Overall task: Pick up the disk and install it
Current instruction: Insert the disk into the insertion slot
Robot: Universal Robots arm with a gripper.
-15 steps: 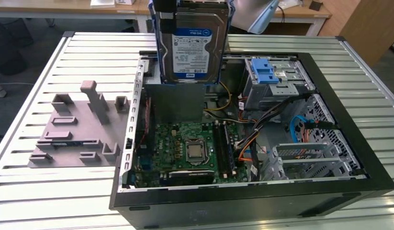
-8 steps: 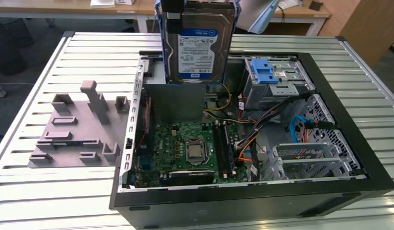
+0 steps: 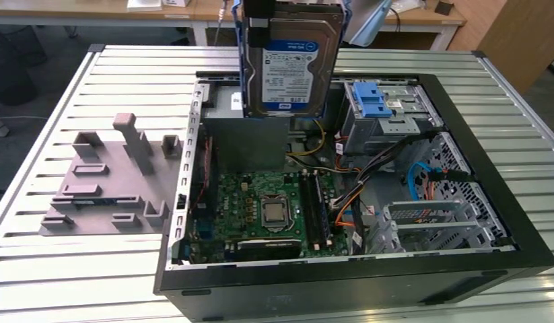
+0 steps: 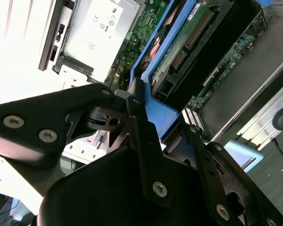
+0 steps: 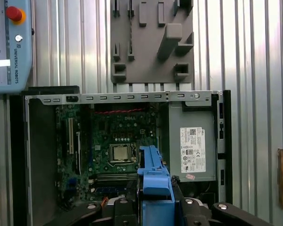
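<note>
Spanning the scene, a ribbed grey metal table [image 3: 70,269] bears a black tower computer case [image 3: 349,286] laid on its side with the side panel off, its interior exposed. Beside the case, toward the exterior view's left, lies a flat grey plastic fixture plate [image 3: 106,182] with upright pegs and slots. Inside the case sit a grey rectangular power-supply box with a white sticker [image 5: 192,146], a green motherboard [image 3: 258,208] with a filled processor socket, and, toward the exterior view's right, a perforated metal drive cage [image 3: 389,118] capped by a small blue ridged plastic latch [image 3: 370,101]. Above the far part of the case hangs the flat silver disk [image 3: 290,60], framed by a blue plastic carrier. It stands on edge with its white-and-blue label facing the exterior camera, and its lower edge appears in front of the power-supply box and just beside the drive cage. The black-fingered gripper [image 5: 154,205] is clamped on the carrier's end, a finger pressing each side in the first wrist view; the second wrist view shows the drive's green circuit-board face beyond the linkage. Judged from these positions, the pick-up is done and the installation is in hand but not yet done: the disk is aloft and clear of every bay. Seating it would call for turning the carrier square to the cage opening and keeping it clear of the loose orange and blue cables [image 3: 421,178] beside the cage, which could snag it.
</note>
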